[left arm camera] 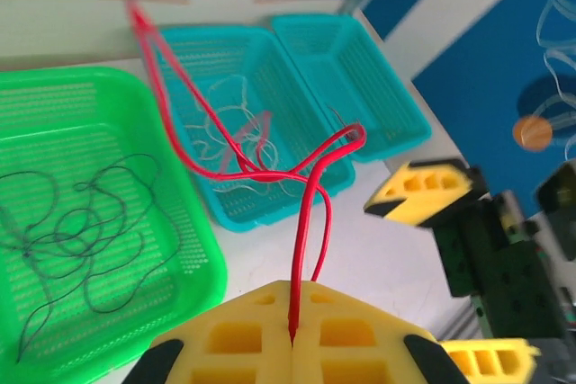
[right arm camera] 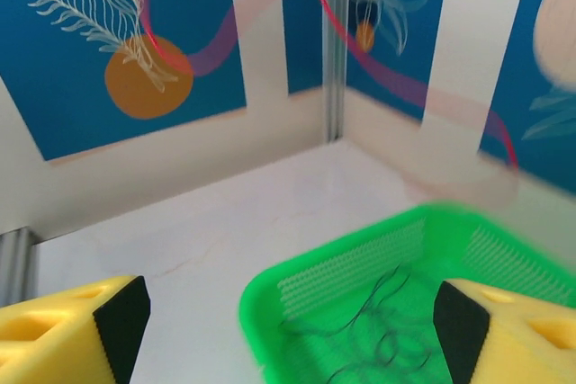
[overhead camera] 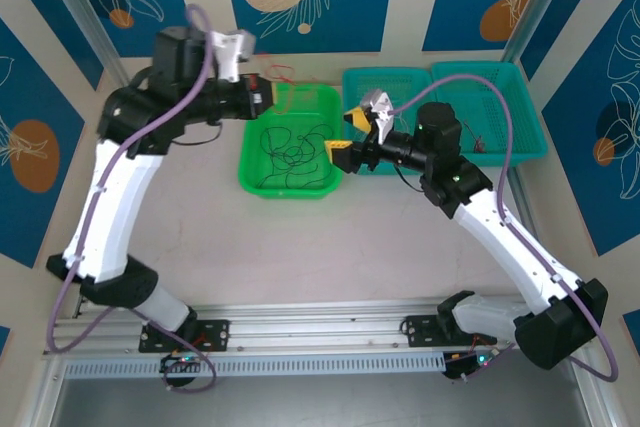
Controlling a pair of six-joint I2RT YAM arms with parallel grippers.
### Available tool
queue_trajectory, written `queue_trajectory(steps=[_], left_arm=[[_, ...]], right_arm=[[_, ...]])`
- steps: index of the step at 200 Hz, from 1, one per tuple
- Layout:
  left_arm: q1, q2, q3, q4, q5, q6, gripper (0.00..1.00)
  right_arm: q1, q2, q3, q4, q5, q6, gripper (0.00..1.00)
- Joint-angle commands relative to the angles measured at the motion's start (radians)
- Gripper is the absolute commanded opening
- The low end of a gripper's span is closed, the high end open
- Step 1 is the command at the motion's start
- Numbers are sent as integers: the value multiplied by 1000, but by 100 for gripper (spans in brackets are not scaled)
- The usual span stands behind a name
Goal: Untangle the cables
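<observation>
left hand [left arm camera: 291,339] clamps red cable [left arm camera: 301,231]; right hand [right arm camera: 288,321] agape

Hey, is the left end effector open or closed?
Shut on the red cable: in the left wrist view the left end effector has its yellow fingers pressed together, the red strand pinched between them.

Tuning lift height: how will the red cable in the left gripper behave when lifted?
Probably floppy: the red cable bends in loose loops beyond the shut left gripper. Likely very light, being so thin. It may snag, since it trails over the teal basket holding pale wires.
</observation>
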Motion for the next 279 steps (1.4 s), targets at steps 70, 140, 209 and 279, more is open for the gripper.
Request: queue_trajectory(steps=[70,140,209,279], left_arm=[[-264,403,590,-307,-85,458,0],[-273,530,845,-363,-84,448,0],[-273,530,845,-340,-70,450,0],[-279,508,845,-329,-167,503,46]], right_arm=[[-141,-16,59,-3,-142,-167,84],[-151,-23,-9,-112,-270,-192,82],[-149,4,-82,-7,-162,-165,35],[-235,-41,-82,55,-118,35,0]])
